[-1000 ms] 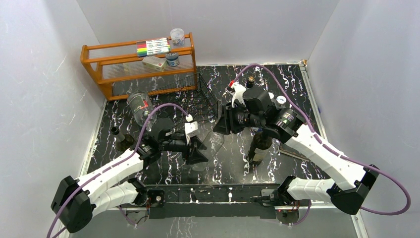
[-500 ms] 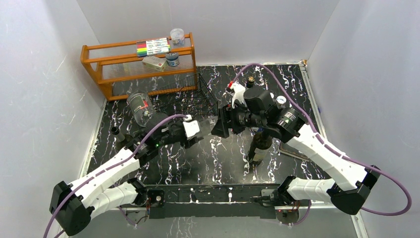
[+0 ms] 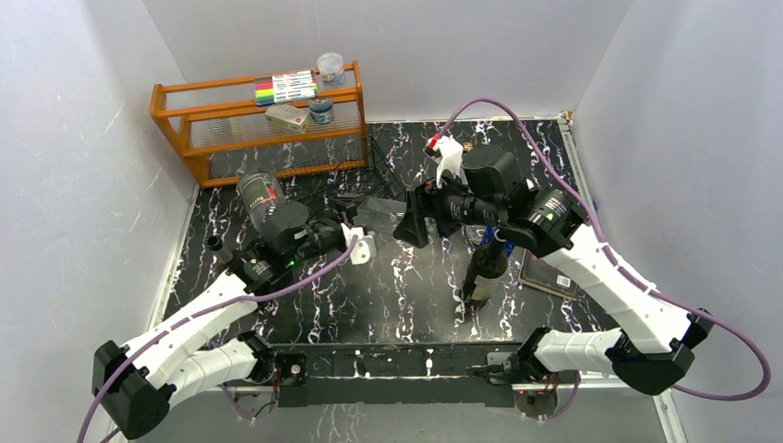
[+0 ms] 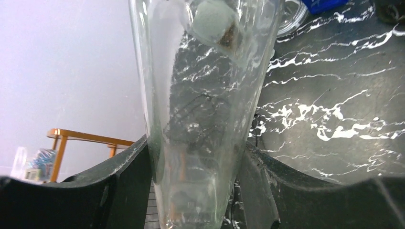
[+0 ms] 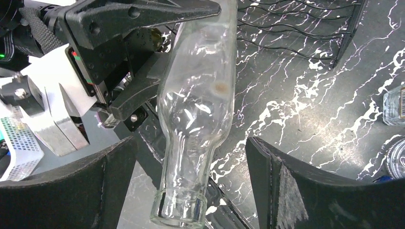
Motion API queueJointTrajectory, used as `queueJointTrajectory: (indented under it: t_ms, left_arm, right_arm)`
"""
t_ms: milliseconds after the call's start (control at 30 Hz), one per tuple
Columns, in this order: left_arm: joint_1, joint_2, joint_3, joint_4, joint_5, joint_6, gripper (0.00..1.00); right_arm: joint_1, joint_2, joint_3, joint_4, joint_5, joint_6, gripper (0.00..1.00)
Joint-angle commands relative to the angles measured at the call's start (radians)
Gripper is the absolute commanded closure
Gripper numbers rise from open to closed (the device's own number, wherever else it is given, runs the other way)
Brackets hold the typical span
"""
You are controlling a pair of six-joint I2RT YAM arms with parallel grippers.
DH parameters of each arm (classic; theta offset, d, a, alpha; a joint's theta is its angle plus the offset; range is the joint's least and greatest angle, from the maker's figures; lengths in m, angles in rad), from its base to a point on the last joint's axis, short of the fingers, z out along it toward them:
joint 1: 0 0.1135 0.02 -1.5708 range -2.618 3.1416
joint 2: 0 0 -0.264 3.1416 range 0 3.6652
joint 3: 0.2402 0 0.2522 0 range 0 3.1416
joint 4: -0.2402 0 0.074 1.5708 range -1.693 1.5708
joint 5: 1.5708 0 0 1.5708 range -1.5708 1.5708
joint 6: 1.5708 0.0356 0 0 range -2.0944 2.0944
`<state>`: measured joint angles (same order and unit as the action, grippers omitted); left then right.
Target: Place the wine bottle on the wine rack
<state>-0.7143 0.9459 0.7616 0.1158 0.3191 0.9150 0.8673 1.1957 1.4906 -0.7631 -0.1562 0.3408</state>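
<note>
The wine bottle (image 5: 198, 109) is clear glass and hangs above the table, between my two grippers. My left gripper (image 4: 198, 162) is shut on its wide body, one finger (image 4: 129, 181) pressing on each side. The bottle's neck points into my right gripper (image 5: 191, 162), which is open, its fingers (image 5: 296, 191) well clear of the glass. From above, the bottle (image 3: 380, 212) spans from the left gripper (image 3: 362, 223) to the right gripper (image 3: 411, 221). The black wire wine rack (image 3: 355, 175) sits just behind them, its wavy cradles (image 5: 296, 28) bare.
An orange wooden shelf (image 3: 258, 120) with markers and small jars stands at the back left. A dark bottle (image 3: 485, 268) stands upright under the right arm. Other bottles (image 3: 226, 254) lie near the left arm. A flat dark card (image 3: 549, 272) lies at the right.
My right gripper has opened and let go of the bottle's neck. The left arm has carried the bottle away from the near edge, toward the rack.
</note>
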Motion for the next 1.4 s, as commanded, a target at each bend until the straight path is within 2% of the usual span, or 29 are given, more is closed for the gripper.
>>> queueJointTrajectory:
  t_ms: [0,167,333,400,500,567,700,800,967,1000,1033,1200,1367]
  left_arm:
    - [0.001,-0.025,0.03,0.058,0.032,0.174,0.8]
    - [-0.012,-0.015,0.044,0.056,0.04,0.235,0.81]
    - [-0.019,-0.002,0.042,0.044,0.03,0.304,0.81]
    - [-0.042,-0.002,0.045,0.029,-0.017,0.367,0.81]
    - [-0.057,0.029,0.078,0.027,-0.06,0.419,0.81]
    - [-0.06,0.04,0.086,0.025,-0.066,0.399,0.81]
    - [-0.06,0.047,0.096,0.012,-0.081,0.339,0.8]
    - [-0.061,0.052,0.105,-0.003,-0.088,0.305,0.8]
    - [-0.06,0.064,0.126,-0.041,-0.095,0.236,0.74]
    - [-0.06,0.066,0.129,-0.049,-0.096,0.224,0.72]
    - [-0.06,0.069,0.132,-0.065,-0.109,0.179,0.61]
    - [-0.06,0.081,0.124,-0.091,-0.158,0.085,0.32]
    - [-0.06,0.097,0.117,-0.111,-0.187,0.059,0.18]
  right_arm:
    - [0.005,-0.021,0.034,0.0,0.05,-0.011,0.05]
    - [0.006,0.065,0.059,-0.041,0.112,-0.04,0.04]
    - [0.006,0.138,0.056,-0.026,0.051,-0.066,0.04]
    - [0.008,0.16,0.048,-0.022,0.013,-0.075,0.07]
    - [0.013,0.182,-0.001,0.004,-0.036,-0.079,0.19]
    - [0.013,0.192,-0.015,0.006,-0.008,-0.081,0.24]
    - [0.013,0.184,-0.067,0.022,0.02,-0.092,0.26]
    - [0.013,0.179,-0.088,0.033,0.022,-0.094,0.44]
    - [0.013,0.145,-0.123,0.077,0.029,-0.089,0.9]
    - [0.012,0.139,-0.126,0.08,0.037,-0.086,0.99]
    - [0.012,0.124,-0.13,0.084,0.06,-0.084,1.0]
    - [0.013,0.075,-0.151,0.118,0.092,-0.08,1.0]
    - [0.013,0.027,-0.169,0.149,0.13,-0.056,1.0]
